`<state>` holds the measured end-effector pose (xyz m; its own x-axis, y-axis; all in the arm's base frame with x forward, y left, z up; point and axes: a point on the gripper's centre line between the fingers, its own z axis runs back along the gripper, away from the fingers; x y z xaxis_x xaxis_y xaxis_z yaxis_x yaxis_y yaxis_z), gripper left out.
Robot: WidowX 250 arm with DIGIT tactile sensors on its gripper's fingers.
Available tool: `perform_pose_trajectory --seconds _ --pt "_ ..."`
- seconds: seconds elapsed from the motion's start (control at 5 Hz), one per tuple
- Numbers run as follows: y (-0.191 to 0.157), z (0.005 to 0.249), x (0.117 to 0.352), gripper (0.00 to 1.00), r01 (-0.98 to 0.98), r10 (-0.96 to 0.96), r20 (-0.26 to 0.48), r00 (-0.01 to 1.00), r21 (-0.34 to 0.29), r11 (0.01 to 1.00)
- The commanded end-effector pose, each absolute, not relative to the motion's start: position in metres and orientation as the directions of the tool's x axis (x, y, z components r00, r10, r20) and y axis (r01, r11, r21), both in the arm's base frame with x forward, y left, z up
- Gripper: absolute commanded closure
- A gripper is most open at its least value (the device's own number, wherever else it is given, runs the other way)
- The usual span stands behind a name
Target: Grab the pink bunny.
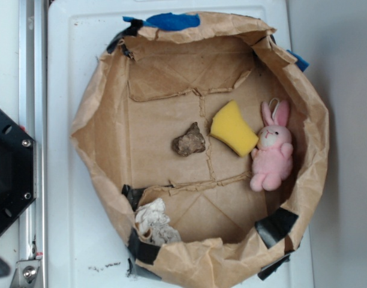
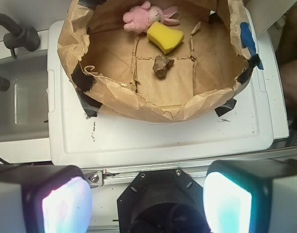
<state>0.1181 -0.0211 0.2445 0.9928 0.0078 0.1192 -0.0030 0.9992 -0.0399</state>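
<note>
The pink bunny (image 1: 272, 150) lies on the floor of a brown paper basin (image 1: 99, 120), against its right wall in the exterior view, ears toward the far side. A yellow sponge wedge (image 1: 233, 128) sits just left of it, touching or nearly touching its head. A brown rock-like lump (image 1: 189, 140) rests near the middle, apart from the sponge. Crumpled whitish paper (image 1: 152, 221) lies at the near left rim. In the wrist view the gripper (image 2: 147, 201) hangs well back from the basin, its fingers (image 2: 66, 206) spread wide with nothing between them.
</note>
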Motion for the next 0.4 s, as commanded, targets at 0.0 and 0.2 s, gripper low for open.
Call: perform_pose_trajectory --seconds 0.0,0.2 --pt "-0.021 0.244 0.118 0.0 -0.003 0.008 0.119 0.993 -0.04 0.999" --pt "-0.017 0.236 0.139 0.0 -0.007 0.012 0.112 0.994 -0.042 0.999"
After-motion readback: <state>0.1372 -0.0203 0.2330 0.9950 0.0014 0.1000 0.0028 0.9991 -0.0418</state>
